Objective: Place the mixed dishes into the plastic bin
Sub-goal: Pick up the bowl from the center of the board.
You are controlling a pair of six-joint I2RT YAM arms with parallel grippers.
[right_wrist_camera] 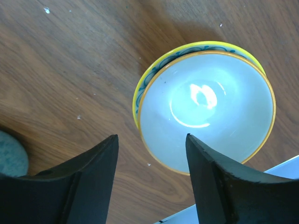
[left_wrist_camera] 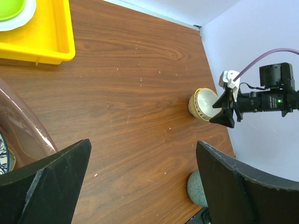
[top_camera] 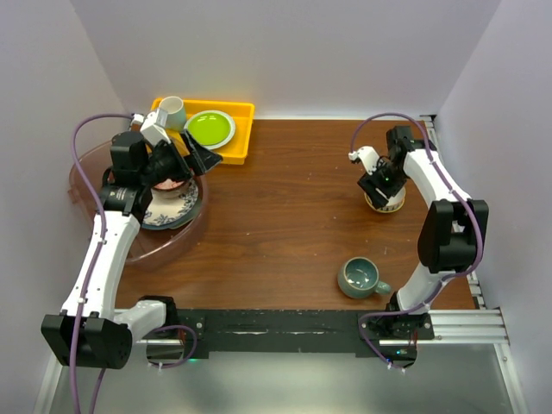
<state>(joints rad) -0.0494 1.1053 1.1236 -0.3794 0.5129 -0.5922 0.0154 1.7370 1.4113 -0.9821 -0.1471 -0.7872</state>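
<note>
1. Brown surface [top_camera: 285, 216]; cream-tan bowl [right_wrist_camera: 205, 107] near its right edge, plastic bin [top_camera: 164, 246] at left edge.
2. Grasp under way: right claw [right_wrist_camera: 150, 149], jaws apart, straddles the bowl's rim; left claw [left_wrist_camera: 143, 144] gapes over the bin.
3. Next, likely: pinch rim, lift, carry across.

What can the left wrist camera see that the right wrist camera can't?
Only the left wrist camera shows the yellow tray with the lime-green plate, the plastic bin edge, and the right end effector seen from outside, at the bowl. Only the right wrist camera looks straight down into the bowl's shiny white bottom with its bright reflection. Both show the bowl, a bit of the teal mug, and the wooden table.
</note>
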